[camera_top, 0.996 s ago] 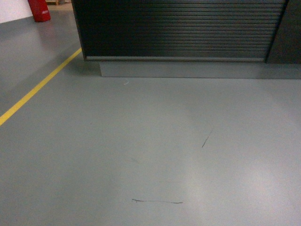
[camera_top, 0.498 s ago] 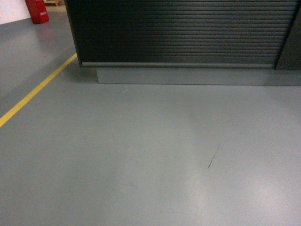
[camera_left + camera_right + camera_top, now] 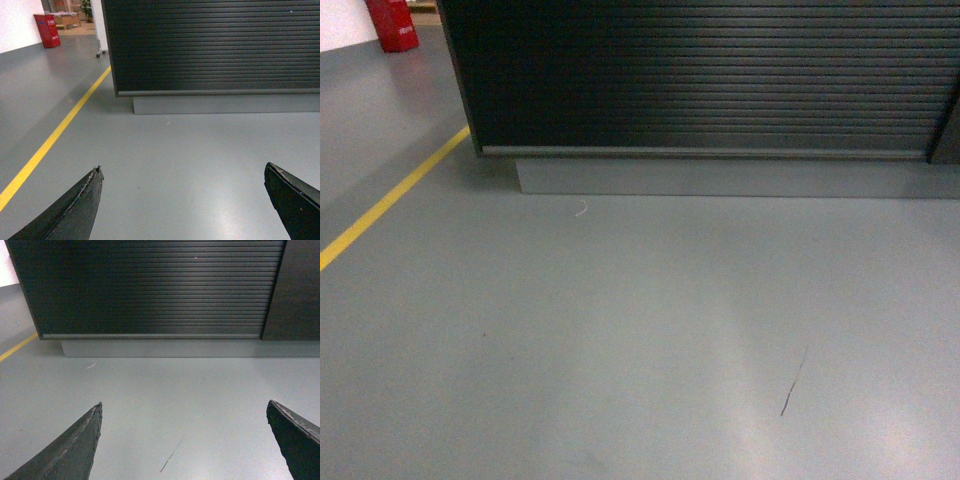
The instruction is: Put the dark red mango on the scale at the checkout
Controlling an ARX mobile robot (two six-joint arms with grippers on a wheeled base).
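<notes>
Left gripper (image 3: 182,175) and right gripper (image 3: 184,412) were held wide, empty. Checkout (image 3: 700,75) faced squarely; approach judged best kept slow, centred; mango, scale unseen.

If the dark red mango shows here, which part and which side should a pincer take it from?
No mango shows in any view, only the checkout front, its plinth and floor. The left pincer and right pincer are open, empty. Its pose is unseen, so no grip can be chosen.
</notes>
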